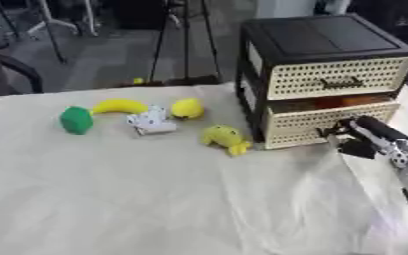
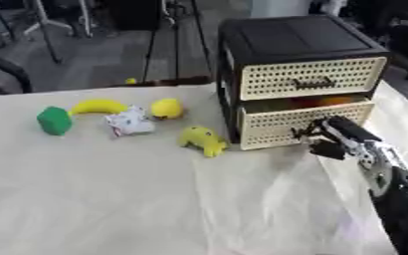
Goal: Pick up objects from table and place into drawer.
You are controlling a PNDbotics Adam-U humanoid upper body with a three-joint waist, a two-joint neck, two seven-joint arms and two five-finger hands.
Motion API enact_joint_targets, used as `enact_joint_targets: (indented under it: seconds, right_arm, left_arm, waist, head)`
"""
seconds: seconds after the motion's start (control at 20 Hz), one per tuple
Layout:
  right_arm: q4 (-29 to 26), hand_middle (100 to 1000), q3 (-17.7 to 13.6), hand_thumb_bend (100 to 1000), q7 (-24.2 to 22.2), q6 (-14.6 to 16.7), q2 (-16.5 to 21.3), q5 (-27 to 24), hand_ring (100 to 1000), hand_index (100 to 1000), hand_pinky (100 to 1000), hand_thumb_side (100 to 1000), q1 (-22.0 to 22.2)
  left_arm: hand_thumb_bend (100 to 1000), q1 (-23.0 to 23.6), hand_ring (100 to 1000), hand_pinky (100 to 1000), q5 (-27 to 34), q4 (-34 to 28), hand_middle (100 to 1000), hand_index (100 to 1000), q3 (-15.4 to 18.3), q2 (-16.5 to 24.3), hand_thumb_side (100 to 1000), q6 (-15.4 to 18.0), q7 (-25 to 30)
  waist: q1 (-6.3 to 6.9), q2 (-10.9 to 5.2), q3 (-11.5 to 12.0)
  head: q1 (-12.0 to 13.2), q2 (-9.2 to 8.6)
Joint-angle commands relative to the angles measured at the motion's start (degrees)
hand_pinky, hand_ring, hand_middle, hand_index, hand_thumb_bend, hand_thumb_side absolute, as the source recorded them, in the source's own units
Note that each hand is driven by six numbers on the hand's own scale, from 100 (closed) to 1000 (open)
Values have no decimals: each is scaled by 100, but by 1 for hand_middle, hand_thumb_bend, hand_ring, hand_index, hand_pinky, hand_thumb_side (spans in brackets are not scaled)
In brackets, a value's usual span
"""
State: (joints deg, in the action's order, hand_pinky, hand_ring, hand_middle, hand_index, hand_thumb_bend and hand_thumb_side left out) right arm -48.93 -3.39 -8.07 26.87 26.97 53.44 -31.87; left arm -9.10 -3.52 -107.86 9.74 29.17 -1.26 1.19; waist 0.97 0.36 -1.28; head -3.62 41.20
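- The white cloth (image 1: 172,199) is lying nearest the camera, wrinkled, covering the table and carrying everything else.
- The right hand (image 2: 340,135) is reaching in from the lower right, fingers curling at the front of the lower drawer (image 2: 277,124); whether they are actually hooking its handle cannot be told.
- That lower drawer is standing slightly ajar, a dark gap showing above its front with something orange inside. Judgement: the hand is sitting there to work the drawer, most likely drawing it out so objects can go in.
- The upper drawer (image 2: 312,77) is sitting flush, its dark handle untouched.
- The drawer unit (image 1: 325,37) is a black frame with cream perforated fronts, standing at the cloth's far right.
- The objects are waiting in a loose cluster left of the unit, none touched: a green block (image 1: 75,120) farthest left, a yellow banana (image 1: 120,105), a small white packet (image 1: 152,121), a round yellow fruit (image 1: 187,107), and a yellow lumpy toy (image 1: 225,138) nearest the drawer.
- They look like soft, brightly coloured play pieces; finer detail is not readable.
- The left hand is not showing in either view.
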Motion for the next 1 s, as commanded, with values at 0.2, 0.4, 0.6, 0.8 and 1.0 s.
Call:
enact_joint_targets:
  seconds: [0.2,0.4,0.6,0.8,1.0]
  right_arm:
    - [-861,100,-63,100,-223,22,282,-357,100,440,100,885,477]
    - [-1417,100,-115,100,-292,9,330,-612,100,442,100,884,907]
    - [-1869,100,-177,100,-345,-30,360,-813,100,442,100,889,1287]
    - [-2216,100,-267,100,-390,-97,350,-961,100,442,100,893,1596]
    - [-2490,100,-343,100,-404,-138,322,-1068,100,444,100,894,1826]
  left_arm:
    - [503,-14,479,582,-21,-58,577,730,79,99,847,-1,-10]
    - [501,-9,479,582,-33,-56,577,730,80,112,849,-1,-8]
    - [501,-2,478,582,-46,-51,577,730,72,118,850,-2,7]
    - [500,1,477,582,-61,-44,577,730,68,128,852,-5,15]
    - [498,3,477,582,-74,-30,577,730,53,129,855,-5,35]
  waist:
    - [-25,-32,-41]
    - [-52,-21,-68]
    - [-77,-9,-93]
    - [-93,3,-120]
    - [-99,19,-140]
  head:
    - [48,19]
    - [70,4]
    - [89,-16]
    - [98,-24]
    - [108,-22]
